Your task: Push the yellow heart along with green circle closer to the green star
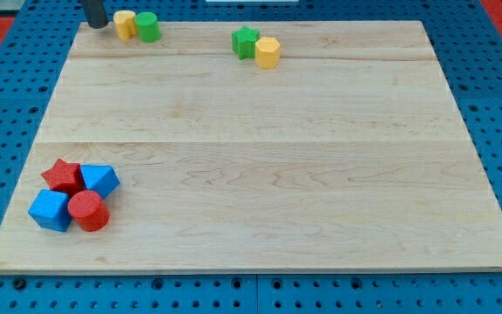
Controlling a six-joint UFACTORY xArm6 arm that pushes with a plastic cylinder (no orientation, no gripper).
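The yellow heart sits at the view's top left, touching the green circle on its right. The green star lies farther right along the top edge, touching a yellow hexagon. My tip is a dark rod end just left of the yellow heart, close to it with a small gap.
A red star, a blue block, a blue cube and a red cylinder cluster at the view's bottom left. The wooden board lies on a blue pegboard.
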